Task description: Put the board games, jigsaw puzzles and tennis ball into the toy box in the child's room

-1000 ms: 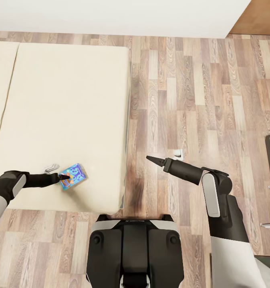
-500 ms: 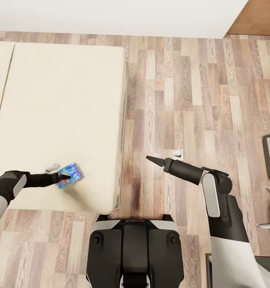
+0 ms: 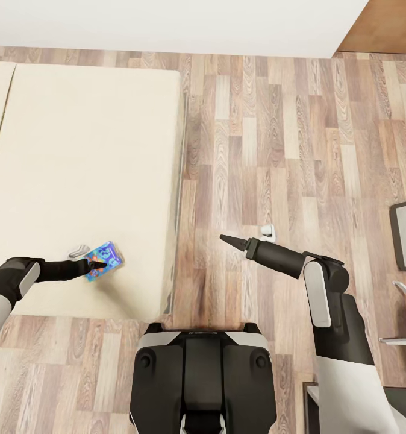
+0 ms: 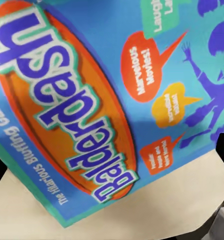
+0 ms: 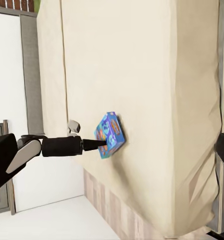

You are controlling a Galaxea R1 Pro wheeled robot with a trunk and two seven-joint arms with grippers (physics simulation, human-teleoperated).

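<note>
1. Since a second ago the bed (image 3: 76, 150) and floor (image 3: 257, 150) slide left in my head view while my arms keep their spots, so it is my base and camera moving, not the furniture.
2. The blue board game (image 3: 104, 261) rides along with my left gripper (image 3: 98, 265); it sits over the bed's near corner area, probably lifted a bit, though the angle is poor.
3. My left gripper is clamped on the game's edge; the right wrist view shows fingers pinching the box (image 5: 110, 135).
4. I judge this as carry-off toward the toy box; one game is in hand.
5. My right gripper (image 3: 224, 240) hangs over the floor, fingers together, carrying nothing.
6. The game is a thin, flat, glossy printed carton (image 4: 112, 100) with an orange oval logo; the bed cover is plain matte cream, and the floor is wood planks.
</note>
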